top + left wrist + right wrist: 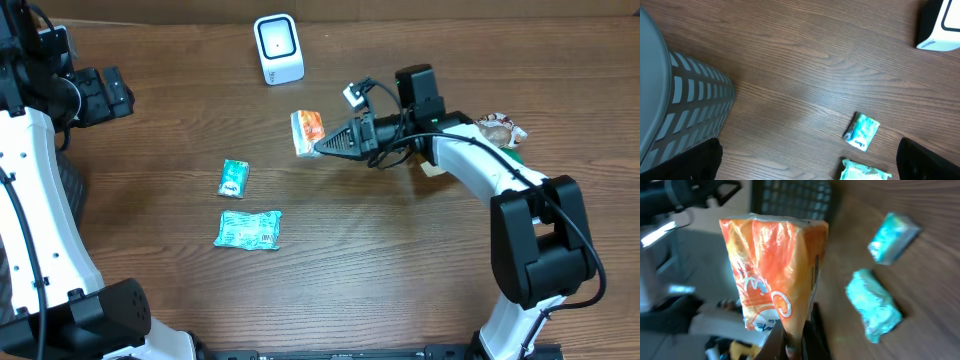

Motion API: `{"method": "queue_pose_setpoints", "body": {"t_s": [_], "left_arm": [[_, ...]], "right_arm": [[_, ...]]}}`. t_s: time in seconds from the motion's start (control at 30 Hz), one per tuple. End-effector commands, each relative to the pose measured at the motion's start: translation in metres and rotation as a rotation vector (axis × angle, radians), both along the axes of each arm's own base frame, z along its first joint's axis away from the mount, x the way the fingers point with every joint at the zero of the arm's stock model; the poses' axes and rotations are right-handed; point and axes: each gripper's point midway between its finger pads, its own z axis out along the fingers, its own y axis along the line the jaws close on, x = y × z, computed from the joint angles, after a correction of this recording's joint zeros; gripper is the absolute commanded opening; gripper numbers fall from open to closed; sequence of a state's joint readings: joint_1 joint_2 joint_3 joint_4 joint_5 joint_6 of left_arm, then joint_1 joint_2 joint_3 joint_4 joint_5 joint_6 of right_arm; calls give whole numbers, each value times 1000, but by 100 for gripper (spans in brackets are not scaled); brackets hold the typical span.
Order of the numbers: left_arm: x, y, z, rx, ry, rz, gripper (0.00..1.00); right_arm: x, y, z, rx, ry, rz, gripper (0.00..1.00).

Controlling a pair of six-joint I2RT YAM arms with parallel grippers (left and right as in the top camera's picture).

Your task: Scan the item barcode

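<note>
An orange and white snack packet (307, 132) hangs above the table's middle, pinched at its edge by my right gripper (322, 147). In the right wrist view the packet (775, 270) fills the centre, with the shut gripper (795, 342) clamped on its lower end. The white barcode scanner (278, 48) stands upright at the back centre, a short way behind and left of the packet; its corner (940, 25) shows in the left wrist view. My left gripper (810, 162) is open over bare wood at the far left, holding nothing.
A small teal packet (233, 178) and a larger teal packet (248, 230) lie left of centre on the wooden table (380, 260). Another wrapped item (500, 130) sits at the right behind my right arm. A grey slatted bin (675, 100) stands by the left gripper.
</note>
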State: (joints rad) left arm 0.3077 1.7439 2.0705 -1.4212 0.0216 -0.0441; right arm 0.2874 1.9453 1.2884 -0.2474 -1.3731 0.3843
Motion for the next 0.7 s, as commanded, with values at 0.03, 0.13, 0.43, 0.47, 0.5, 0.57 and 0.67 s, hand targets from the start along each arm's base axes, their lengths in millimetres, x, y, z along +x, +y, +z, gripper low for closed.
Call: {"method": "queue_pose_setpoints", "body": {"t_s": [0.03, 0.13, 0.43, 0.47, 0.5, 0.57, 0.67], "left_arm": [[0, 1, 4, 16, -8, -18, 100], [0, 0, 4, 16, -8, -19, 100], [0, 1, 4, 16, -8, -18, 100], [0, 1, 4, 16, -8, -18, 100], [0, 1, 4, 16, -8, -18, 99], [0, 1, 4, 16, -8, -18, 100], [0, 1, 4, 17, -8, -18, 100]], "right_arm": [[-7, -3, 27, 80, -49, 54, 4], [4, 2, 4, -50, -31, -37, 4], [10, -24, -128, -927, -76, -378, 4], [11, -28, -132, -976, -88, -403, 4], [12, -31, -134, -1011, -104, -418, 4], [14, -35, -136, -1044, -125, -438, 4], [20, -43, -137, -1074, -127, -479, 4]]}}
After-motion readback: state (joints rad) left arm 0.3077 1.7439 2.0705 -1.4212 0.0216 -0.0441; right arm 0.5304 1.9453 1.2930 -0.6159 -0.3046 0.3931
